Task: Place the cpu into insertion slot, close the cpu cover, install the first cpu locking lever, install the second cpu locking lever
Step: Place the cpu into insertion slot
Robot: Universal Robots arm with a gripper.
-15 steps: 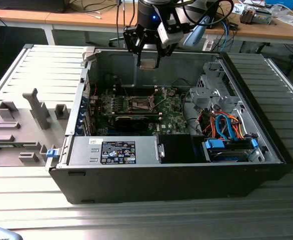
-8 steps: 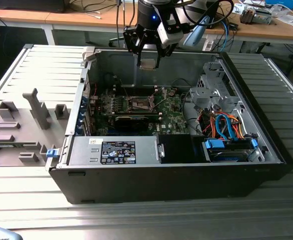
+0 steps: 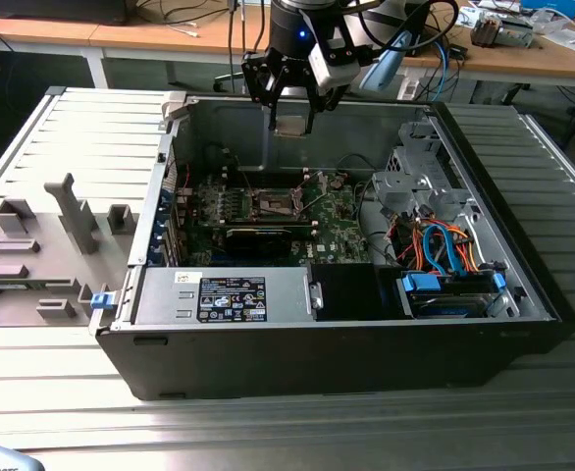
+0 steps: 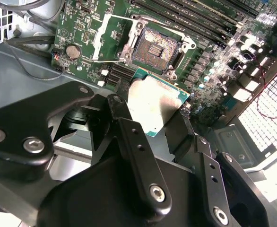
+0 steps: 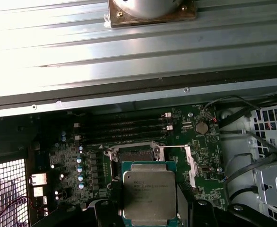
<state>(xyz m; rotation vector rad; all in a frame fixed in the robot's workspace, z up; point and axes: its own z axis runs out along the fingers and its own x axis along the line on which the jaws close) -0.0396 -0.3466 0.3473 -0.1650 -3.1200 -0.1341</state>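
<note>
My gripper (image 3: 290,120) hangs over the open computer case, shut on the cpu (image 3: 290,126), a flat square chip with a silvery top. In both wrist views the cpu (image 4: 155,101) (image 5: 149,191) sits between the black fingers (image 4: 129,137), held by two opposite edges. Below it on the green board lies the insertion slot (image 4: 155,49) (image 3: 276,203), its brownish-gold contact field bare. The chip is above the slot and apart from it. In the first wrist view it hides most of the slot (image 5: 134,153). The cpu cover (image 4: 100,38) stands swung open beside the slot.
A long black card (image 3: 258,235) lies just in front of the slot. The row of narrow memory slots (image 4: 200,14) runs beside it. A grey drive cage (image 3: 415,177) and coloured cables (image 3: 444,245) crowd the exterior view's right. A grey fixture tray (image 3: 42,245) sits outside, left.
</note>
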